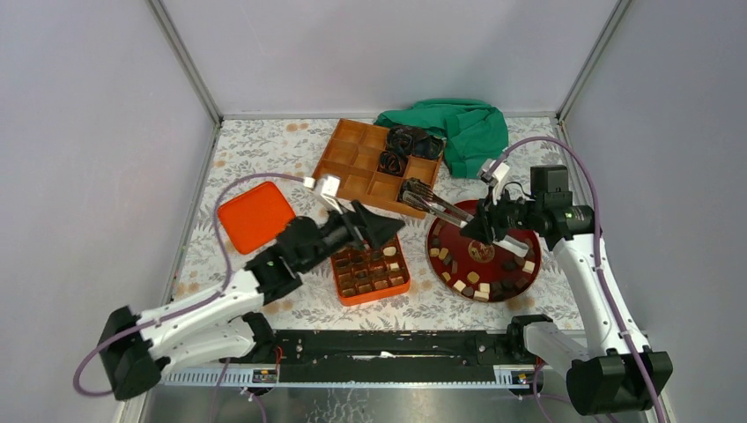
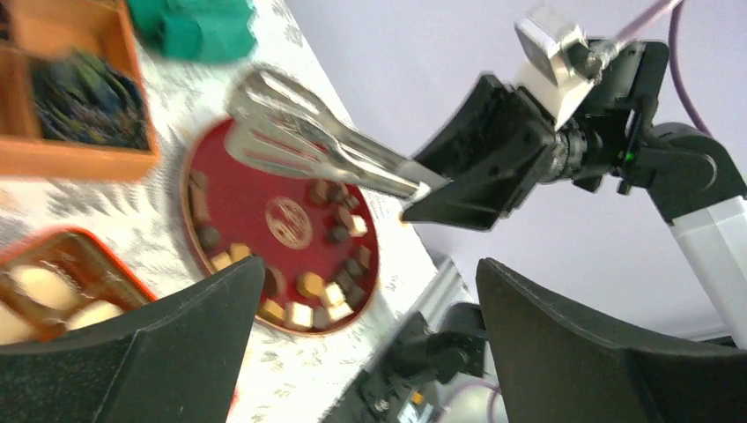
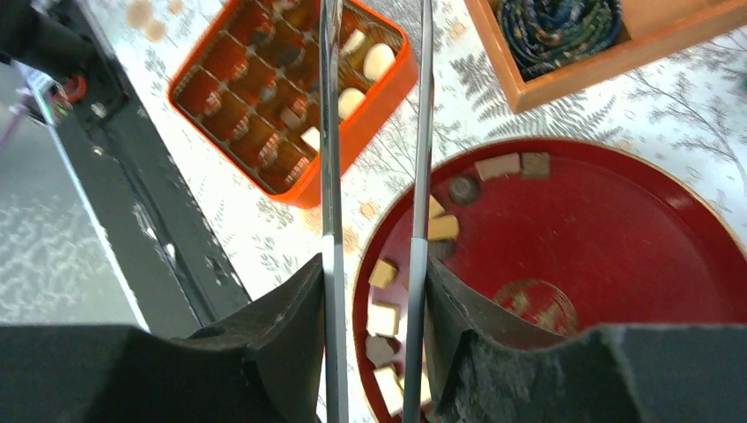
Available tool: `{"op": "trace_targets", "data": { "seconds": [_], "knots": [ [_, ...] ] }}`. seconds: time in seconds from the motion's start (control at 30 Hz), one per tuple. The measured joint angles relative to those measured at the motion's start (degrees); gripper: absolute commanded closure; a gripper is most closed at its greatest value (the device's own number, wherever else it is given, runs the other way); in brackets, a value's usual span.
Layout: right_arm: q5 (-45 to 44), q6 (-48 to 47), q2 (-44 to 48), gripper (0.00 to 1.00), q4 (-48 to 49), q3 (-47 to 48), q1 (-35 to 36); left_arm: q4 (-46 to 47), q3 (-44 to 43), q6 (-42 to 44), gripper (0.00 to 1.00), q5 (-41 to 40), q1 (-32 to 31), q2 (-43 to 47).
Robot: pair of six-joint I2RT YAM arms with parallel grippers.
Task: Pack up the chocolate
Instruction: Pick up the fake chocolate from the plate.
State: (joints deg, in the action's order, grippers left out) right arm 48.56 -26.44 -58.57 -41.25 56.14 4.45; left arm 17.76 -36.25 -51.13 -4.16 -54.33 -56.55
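Your right gripper (image 1: 483,229) pinches the metal tongs (image 1: 436,204), tips aimed at the wooden tray (image 1: 357,159); the chocolate (image 1: 477,284) lies below them along the near rim of the red plate (image 3: 634,238) — right arm nearer; left gripper (image 1: 385,227) spread, empty.

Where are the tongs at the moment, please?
In the top view, right of centre: the right gripper holds the tongs by their handle above the red plate, and their tips reach left toward the near corner of the wooden tray.
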Motion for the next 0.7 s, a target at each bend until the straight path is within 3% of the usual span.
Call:
{"op": "trace_targets", "data": {
  "seconds": [0.13,0.3,0.5,0.7],
  "knots": [
    [-4.0,-6.9,-0.1,0.54,-6.9,3.6,-0.1,-6.6,-0.7,7.6,0.01,6.6,9.3,6.9],
    [-9.2,-14.6,-1.1,0.54,-15.6,6.8,-1.3,-23.8,-7.5,18.7,0.01,13.2,19.0,8.5],
    [-15.5,-22.5,-3.1,0.55,-24.5,9.5,-3.9,-40.7,-20.2,35.5,0.01,13.5,20.0,5.9],
    [-20.9,-27.4,-4.3,0.55,-29.1,9.2,-7.2,-44.2,-12.2,42.9,0.01,7.1,19.9,12.8]
  ]
}}
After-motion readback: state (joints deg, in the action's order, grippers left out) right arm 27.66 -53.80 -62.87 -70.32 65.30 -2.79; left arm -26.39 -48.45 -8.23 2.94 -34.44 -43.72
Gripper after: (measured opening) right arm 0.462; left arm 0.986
